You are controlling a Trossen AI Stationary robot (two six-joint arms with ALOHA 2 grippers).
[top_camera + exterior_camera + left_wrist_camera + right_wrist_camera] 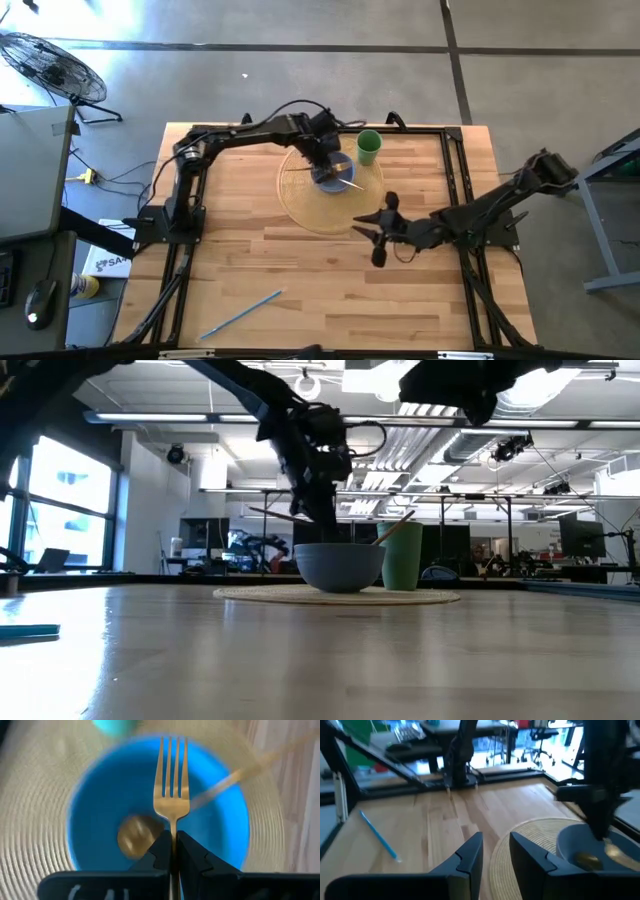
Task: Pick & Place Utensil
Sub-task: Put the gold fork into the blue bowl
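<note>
A gold fork [172,780] is held in my left gripper [173,839], which is shut on it above the blue bowl [336,179] on the round woven placemat [305,208]. In the left wrist view the tines point away from the gripper over the bowl's inside [100,810]. A gold spoon [134,836] lies in the bowl, its handle [240,772] leaning out over the rim. My right gripper [372,228] is open and holds nothing. It hovers at the placemat's near right edge, as the right wrist view [496,842] also shows. My left gripper pinches the fork between its two fingers on the handle just behind the head [173,822]. The fingers come from above, pointing down at the bowl. The fork is lifted clear over the bowl; the rest of its handle sticks out to the left past the gripper.
A green cup [368,147] stands on the placemat's far right side, close behind the bowl [340,568]. A long light-blue utensil [240,315] lies on the bare wood near the table's near left edge. Black frame rails run along the table's sides.
</note>
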